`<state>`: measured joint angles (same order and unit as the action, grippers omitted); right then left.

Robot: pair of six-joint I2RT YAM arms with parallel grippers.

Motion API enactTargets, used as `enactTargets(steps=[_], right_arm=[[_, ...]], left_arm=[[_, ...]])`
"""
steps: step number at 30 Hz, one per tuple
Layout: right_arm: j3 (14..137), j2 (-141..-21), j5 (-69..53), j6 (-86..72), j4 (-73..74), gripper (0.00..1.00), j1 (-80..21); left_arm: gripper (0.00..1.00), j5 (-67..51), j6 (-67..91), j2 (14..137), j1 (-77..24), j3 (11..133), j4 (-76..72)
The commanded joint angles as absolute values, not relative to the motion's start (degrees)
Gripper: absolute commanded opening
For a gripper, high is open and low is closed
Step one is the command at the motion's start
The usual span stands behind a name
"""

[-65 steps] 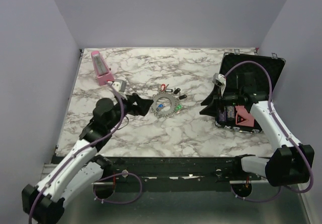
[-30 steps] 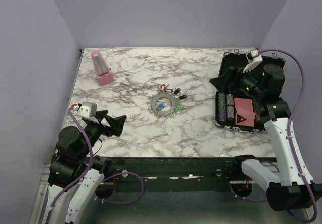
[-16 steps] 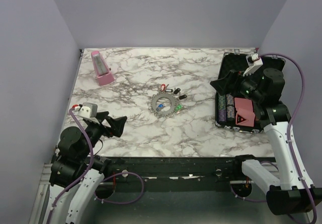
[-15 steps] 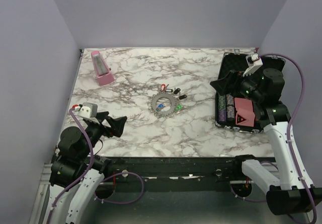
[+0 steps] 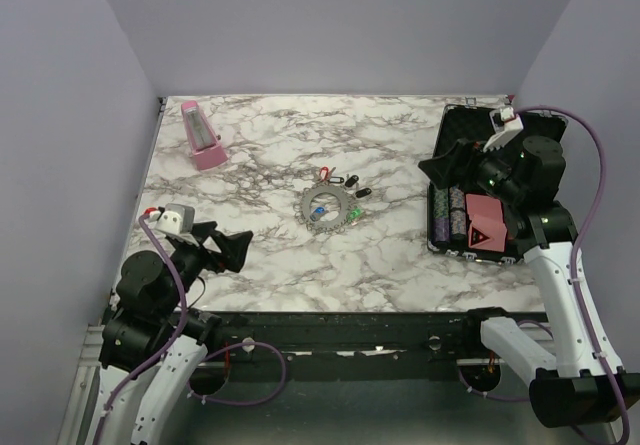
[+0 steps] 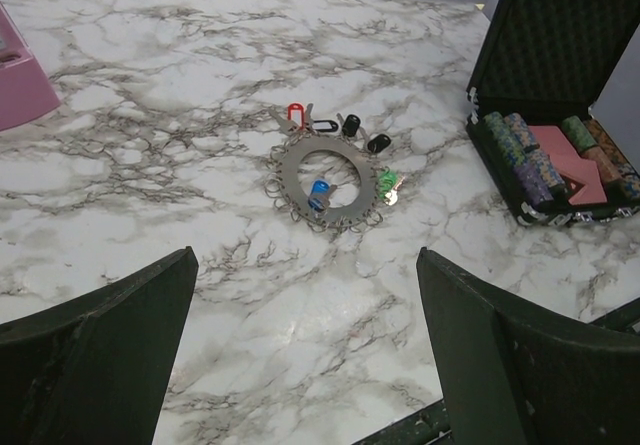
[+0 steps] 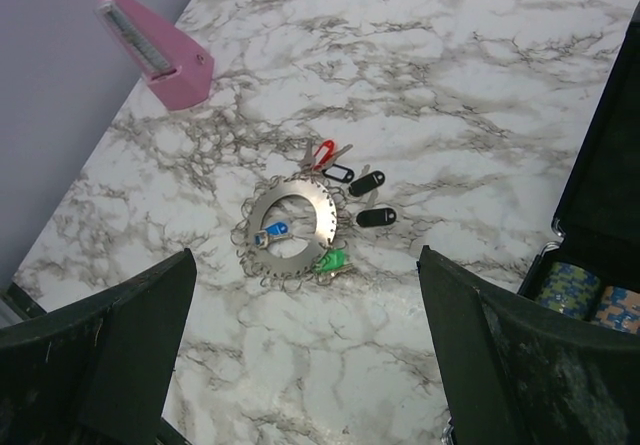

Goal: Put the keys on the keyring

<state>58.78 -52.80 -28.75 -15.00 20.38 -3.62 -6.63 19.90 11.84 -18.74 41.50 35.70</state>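
Note:
The grey toothed keyring [image 5: 327, 206] lies flat mid-table; it also shows in the left wrist view [image 6: 330, 180] and the right wrist view [image 7: 293, 227]. Around it lie keys with coloured heads: a blue one [image 7: 272, 231] inside the hole, a green one [image 7: 335, 260] at the rim, a red one [image 7: 322, 154] and black ones [image 7: 375, 217] beside it. My left gripper [image 5: 226, 244] is open and empty, raised near the front left. My right gripper [image 5: 445, 162] is open and empty, raised over the case's left edge. Both are far from the ring.
A pink metronome [image 5: 201, 136] stands at the back left. An open black case [image 5: 500, 185] with stacked chips [image 6: 525, 160] and a pink-red card sits at the right. The table's front edge [image 5: 330, 312] runs along a black rail.
My left arm has drawn back from beside the keyring to the front left; the right has risen and moved further back over the case. In the last half second nothing moves. The ring and keys stay put.

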Motion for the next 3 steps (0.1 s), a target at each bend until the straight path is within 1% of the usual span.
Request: enactTargets(steps=[1, 3], right_arm=[[58.9, -51.9, -26.9, -14.8, 19.9, 1.00, -3.2], [59.0, -52.1, -27.4, -14.3, 19.7, 1.00, -3.2]], left_arm=[[0.99, -6.2, 20.0, 11.9, -18.4, 41.1, 34.4], [0.99, -6.4, 20.0, 11.5, -18.4, 40.9, 34.4]])
